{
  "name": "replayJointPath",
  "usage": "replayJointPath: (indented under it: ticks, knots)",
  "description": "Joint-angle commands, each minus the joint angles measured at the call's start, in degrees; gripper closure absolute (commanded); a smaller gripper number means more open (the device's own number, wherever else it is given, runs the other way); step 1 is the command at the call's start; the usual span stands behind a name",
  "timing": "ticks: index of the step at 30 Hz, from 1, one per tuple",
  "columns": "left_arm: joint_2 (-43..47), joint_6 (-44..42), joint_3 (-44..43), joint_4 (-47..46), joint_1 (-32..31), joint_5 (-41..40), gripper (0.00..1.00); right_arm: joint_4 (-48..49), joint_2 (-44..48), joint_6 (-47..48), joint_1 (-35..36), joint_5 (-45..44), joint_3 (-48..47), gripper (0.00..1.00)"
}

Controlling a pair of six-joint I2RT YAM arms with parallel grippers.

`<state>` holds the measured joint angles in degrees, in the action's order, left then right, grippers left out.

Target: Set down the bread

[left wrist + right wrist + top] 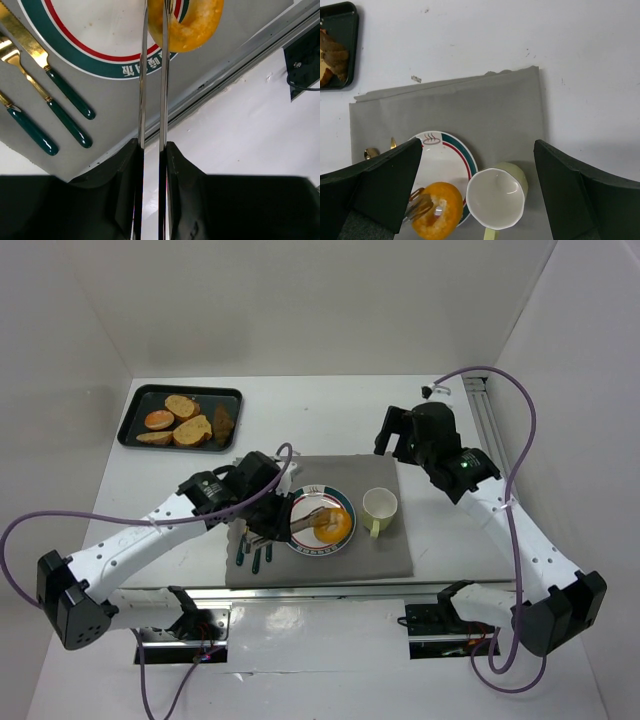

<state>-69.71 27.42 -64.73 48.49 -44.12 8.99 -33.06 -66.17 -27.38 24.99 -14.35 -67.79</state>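
Now, my left gripper (153, 20) holding tongs on the orange bread (197, 25) at the plate (100, 30) rim, right gripper (480, 187) jaws spread wide over the cup (496, 200), grey cloth (470, 110) underneath.

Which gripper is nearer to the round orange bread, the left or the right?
Left. The left gripper holds tongs clamped on the bread; the right gripper is open, apart, beyond the cup.

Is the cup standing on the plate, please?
No, the cup stands on the grey mat beside the plate, not on it.
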Motion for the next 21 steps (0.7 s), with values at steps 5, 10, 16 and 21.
replayJointPath:
  ticks: [5,10,16,21]
  knots:
    - [-2.5,0.8,-0.4,-3.0,-1.5,-1.5,0.46,1.1,0.5,-1.0,0.5,-0.9,-0.1,0.00]
    - [-4.8,-1.1,-5.6,1.5,-1.5,-5.7,0.41,1.1,0.5,-1.0,0.5,-1.5,-0.1,0.00]
    - [-8.2,-1.1,-19.4,11.7,1.1,-17.2,0.39,1.1,1.6,-1.5,0.5,-0.9,0.5,0.00]
    - [-9.8,0.0,-28.4,14.2,11.1,-22.3,0.39,3.0,1.6,-1.5,0.5,-0.2,2.0,0.00]
